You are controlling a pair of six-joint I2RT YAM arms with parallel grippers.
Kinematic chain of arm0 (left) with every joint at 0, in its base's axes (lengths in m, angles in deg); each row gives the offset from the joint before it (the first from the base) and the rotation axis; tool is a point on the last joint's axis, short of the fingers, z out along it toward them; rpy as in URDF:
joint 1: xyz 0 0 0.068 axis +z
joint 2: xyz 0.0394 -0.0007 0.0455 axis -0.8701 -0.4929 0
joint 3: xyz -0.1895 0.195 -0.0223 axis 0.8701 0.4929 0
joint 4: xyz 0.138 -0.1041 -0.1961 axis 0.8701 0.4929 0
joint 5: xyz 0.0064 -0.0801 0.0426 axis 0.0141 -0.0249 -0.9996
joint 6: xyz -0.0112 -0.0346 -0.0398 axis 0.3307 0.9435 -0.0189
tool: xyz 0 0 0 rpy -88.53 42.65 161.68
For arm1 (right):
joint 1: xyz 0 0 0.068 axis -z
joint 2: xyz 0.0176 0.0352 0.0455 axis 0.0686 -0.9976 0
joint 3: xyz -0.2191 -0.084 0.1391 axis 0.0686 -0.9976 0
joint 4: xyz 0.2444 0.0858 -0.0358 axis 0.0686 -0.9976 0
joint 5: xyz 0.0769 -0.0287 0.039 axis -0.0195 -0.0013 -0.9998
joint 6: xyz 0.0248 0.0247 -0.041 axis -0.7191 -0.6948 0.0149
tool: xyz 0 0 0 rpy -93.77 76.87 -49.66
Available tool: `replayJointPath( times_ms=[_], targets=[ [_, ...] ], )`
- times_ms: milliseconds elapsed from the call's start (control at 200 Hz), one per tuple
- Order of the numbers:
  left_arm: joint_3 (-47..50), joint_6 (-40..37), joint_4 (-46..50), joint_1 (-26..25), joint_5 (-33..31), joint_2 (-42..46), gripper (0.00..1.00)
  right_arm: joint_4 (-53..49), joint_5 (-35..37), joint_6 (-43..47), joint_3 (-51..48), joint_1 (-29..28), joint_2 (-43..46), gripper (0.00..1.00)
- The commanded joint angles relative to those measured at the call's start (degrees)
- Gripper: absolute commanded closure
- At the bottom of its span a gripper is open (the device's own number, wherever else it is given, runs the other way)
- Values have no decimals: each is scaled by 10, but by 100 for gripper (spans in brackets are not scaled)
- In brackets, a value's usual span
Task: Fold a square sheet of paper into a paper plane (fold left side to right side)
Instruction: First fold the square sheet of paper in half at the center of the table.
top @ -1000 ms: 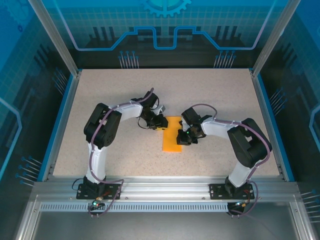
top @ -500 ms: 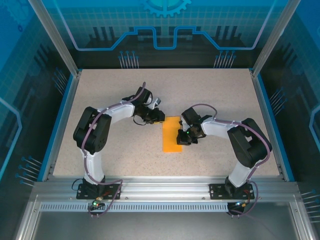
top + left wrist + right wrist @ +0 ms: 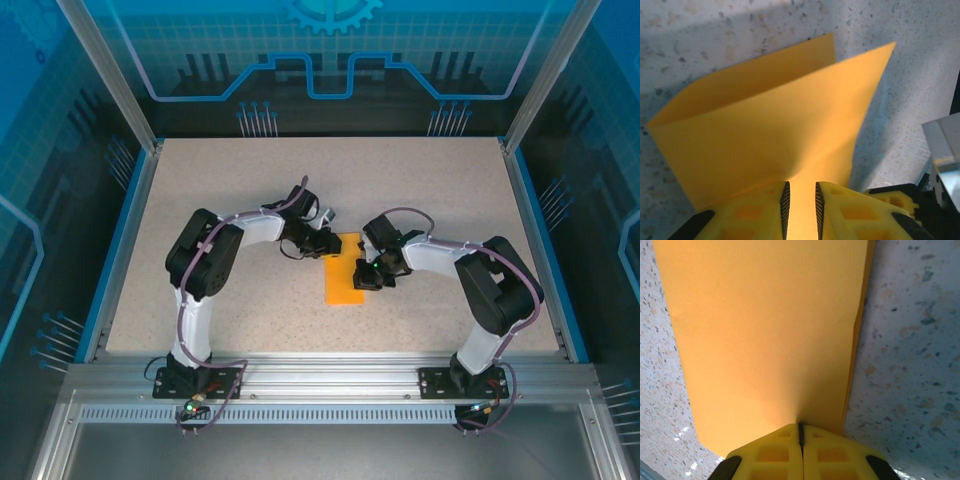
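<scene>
The right gripper, not the left (image 3: 800, 210), clamps the folded square sheet of paper (image 3: 345, 270), fingers hiding its edges.

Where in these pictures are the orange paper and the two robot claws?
orange paper (image 3: 344, 275): overhead view, middle of the folded sheet's top layer.
left gripper (image 3: 800, 207): left wrist view, narrow gap between its yellow fingertips, over the paper.
right gripper (image 3: 800, 432): right wrist view, seam where its shut yellow fingertips meet.
</scene>
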Motion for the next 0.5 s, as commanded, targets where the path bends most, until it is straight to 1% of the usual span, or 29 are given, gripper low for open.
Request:
replayJointPath(
  times_ms=[0, 105, 495],
  targets=[
    [-6, 15, -33, 4, 1, -14, 76, -89, 75, 10, -39, -6, -49, 94],
    [4, 24, -52, 7, -10, -17, 76, -91, 78, 11, -40, -6, -49, 95],
    [39, 41, -78, 22, -75, -7, 76, -101, 93, 20, -46, -6, -50, 94]
  ],
)
